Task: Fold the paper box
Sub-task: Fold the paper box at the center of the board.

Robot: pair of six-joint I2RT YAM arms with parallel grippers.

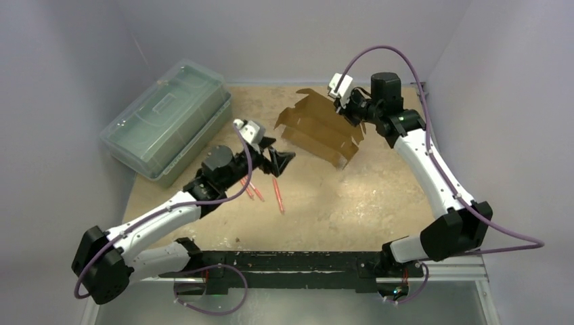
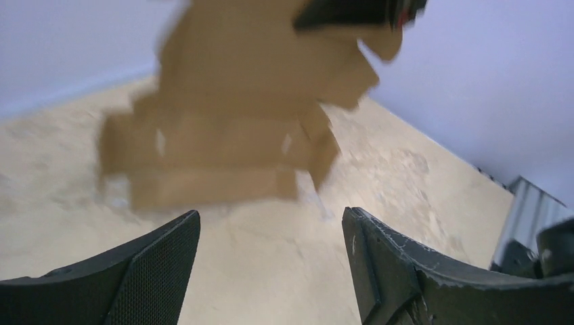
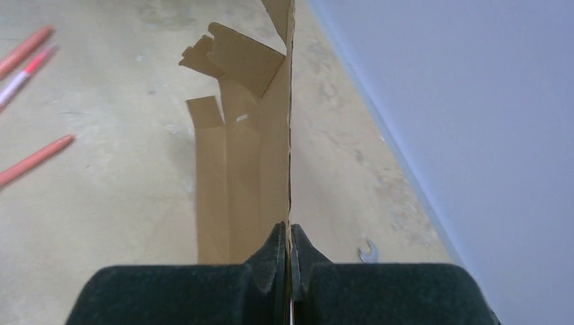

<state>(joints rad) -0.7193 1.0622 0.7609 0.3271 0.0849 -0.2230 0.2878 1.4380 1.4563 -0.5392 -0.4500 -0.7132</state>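
The right wrist view shows the right gripper (image 3: pixel 290 238) pinched tight on one thin edge of the paper box (image 3: pixel 237 156). From above, the left gripper (image 1: pixel 279 161) stands spread wide and empty near it. The box is unfolded brown card, flaps splayed, toward the table's (image 1: pixel 352 203) far side, with bare surface in front and three red pens (image 1: pixel 277 195) by the left gripper.
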